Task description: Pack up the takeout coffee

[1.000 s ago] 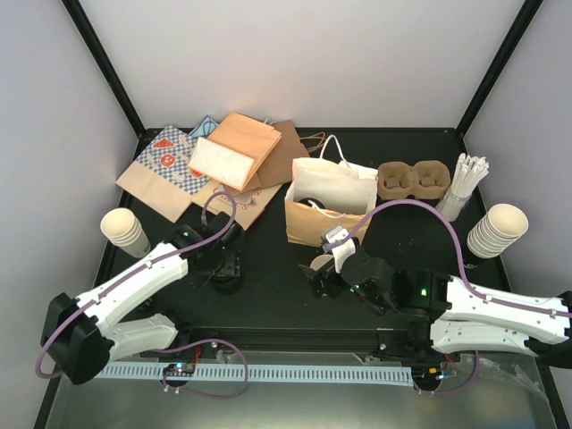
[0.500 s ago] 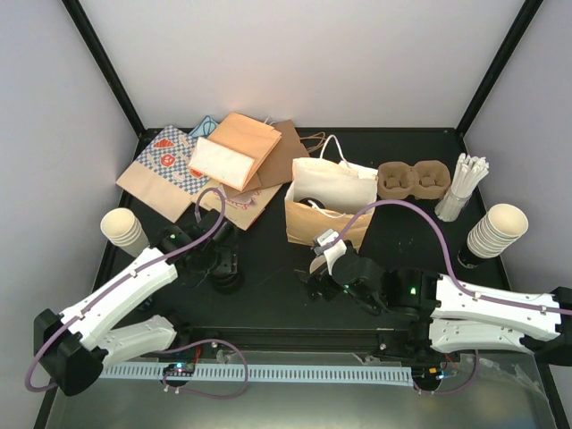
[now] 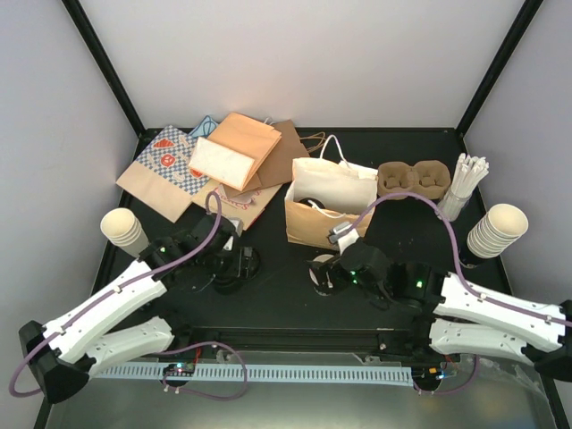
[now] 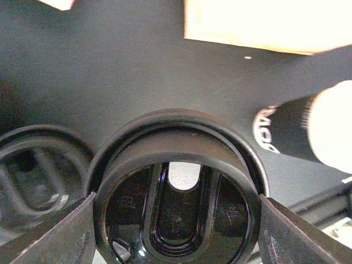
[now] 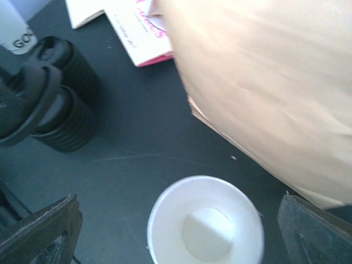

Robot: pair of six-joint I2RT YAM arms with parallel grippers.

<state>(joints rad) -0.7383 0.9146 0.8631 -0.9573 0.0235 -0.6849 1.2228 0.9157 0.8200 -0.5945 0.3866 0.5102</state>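
Overhead and wrist views of a black bench (image 3: 277,299) with two robot arms. The left hand (image 3: 239,261) is clenched on a single black lid (image 4: 176,165), one finger pressed to each side of its rim. It holds the lid well above the bench, beside a stack of lids (image 5: 63,129) near the front left. The right hand (image 5: 181,234) is released, its fingers spread wide above an open cream cup (image 5: 204,226) and touching neither side. That cup stands upright and lidless near the middle of the bench, just in front of a standing paper bag (image 3: 329,214). The lid is near the cup, to its left, and the two are not yet touching. A brown two-cup carrier (image 3: 413,179) sits empty by the back right edge.

The step in hand looks to be capping the cup. To do it well, the right hand should probably close gently on the cup wall to steady it without crushing the paper. The left hand should then bring the lid level and centred over the rim and press straight down until it seats all round.
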